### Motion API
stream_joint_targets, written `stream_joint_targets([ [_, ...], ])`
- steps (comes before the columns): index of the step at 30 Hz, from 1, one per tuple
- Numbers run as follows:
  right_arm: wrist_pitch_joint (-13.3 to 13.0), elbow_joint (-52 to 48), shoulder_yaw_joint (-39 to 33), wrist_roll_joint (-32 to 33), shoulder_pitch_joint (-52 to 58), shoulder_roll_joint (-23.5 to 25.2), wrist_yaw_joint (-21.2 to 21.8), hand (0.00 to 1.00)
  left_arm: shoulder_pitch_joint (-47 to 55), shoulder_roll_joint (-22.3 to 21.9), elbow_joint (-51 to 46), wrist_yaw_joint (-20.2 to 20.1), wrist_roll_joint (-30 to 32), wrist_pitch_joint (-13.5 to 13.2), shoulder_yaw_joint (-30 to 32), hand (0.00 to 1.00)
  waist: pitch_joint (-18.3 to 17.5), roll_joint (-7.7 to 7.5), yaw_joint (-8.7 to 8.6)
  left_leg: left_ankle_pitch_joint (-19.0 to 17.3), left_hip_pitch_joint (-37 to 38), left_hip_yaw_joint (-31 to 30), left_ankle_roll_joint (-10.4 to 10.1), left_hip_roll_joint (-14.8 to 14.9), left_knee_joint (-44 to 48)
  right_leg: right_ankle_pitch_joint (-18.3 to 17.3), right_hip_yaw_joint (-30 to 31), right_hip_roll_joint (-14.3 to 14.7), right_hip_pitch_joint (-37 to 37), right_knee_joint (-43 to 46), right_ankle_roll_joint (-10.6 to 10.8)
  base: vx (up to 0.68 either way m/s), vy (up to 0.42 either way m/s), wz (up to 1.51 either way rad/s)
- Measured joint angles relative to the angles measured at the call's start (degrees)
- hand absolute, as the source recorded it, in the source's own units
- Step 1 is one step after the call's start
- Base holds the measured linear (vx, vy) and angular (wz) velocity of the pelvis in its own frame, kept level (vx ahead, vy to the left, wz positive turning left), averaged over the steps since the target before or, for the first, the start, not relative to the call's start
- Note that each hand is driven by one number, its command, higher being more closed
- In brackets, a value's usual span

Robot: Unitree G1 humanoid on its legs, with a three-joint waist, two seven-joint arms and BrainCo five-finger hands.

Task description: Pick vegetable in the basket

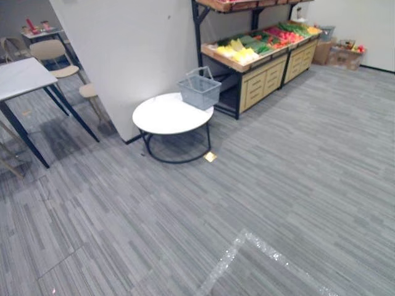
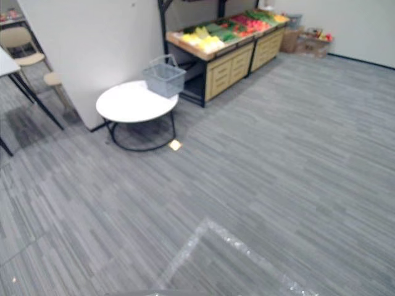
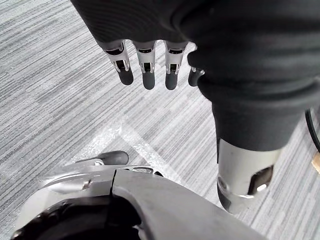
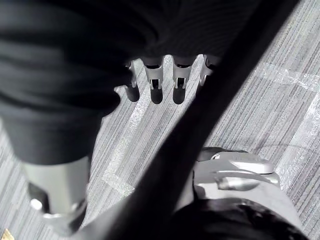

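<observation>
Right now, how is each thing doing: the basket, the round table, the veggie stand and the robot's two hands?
basket: upright on the round table, handle up, nothing seen inside.
round table: standing, bare apart from the basket.
veggie stand: stocked with yellow, green and red produce, drawers shut.
left hand: open, fingers straight, holding nothing.
right hand: open, holding nothing.

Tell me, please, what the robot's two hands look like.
The left hand and the right hand look alike: a dark ribbed cover over the back and wrist, slim silver fingers with rounded dark tips, and a thicker silver thumb set apart.
</observation>
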Motion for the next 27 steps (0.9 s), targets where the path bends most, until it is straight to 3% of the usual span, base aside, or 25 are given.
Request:
stream_joint_targets([
  [12, -0.31, 1.10, -2.12, -1.55, -1.51, 0.04, 0.05, 0.00, -0.08, -0.44, 0.11, 0.11, -0.21, -0.22, 1.89, 0.00, 0.90, -0.02, -0.04, -0.49, 0.65, 0.15, -0.75, 0.05, -0.27, -0.02, -1.00, 0.04, 1.46, -1.39, 0.05, 0.00, -0.015, 0.01],
  [18, -0.37, 1.10, -2.07, -1.55, -1.50, -0.02, 0.78, 0.00, -0.10, 0.05, 0.59, -3.23, -0.26, -0.25, 1.19, 0.00, 0.95, -0.10, -0.04, -0.73, 1.21, 1.49, -0.94, 0.17, -0.28, -0.16, 0.00, 0.14, 1.45, -1.61, 0.46, -0.05, -0.004, -0.10],
  [27, -0.33, 1.16, -2.40, -1.55, -1.48, -0.04, 1.28, 0.00, -0.52, 0.57, 0.63, -3.32, -0.10, -0.31, -0.25, 0.00, 1.17, -0.38, -0.06, -1.00, 1.03, 1.68, -0.89, 0.16, -0.27, 0.18, 0.14, 0.24, 1.63, -2.34, 0.29, 0.02, -0.005, -0.02],
])
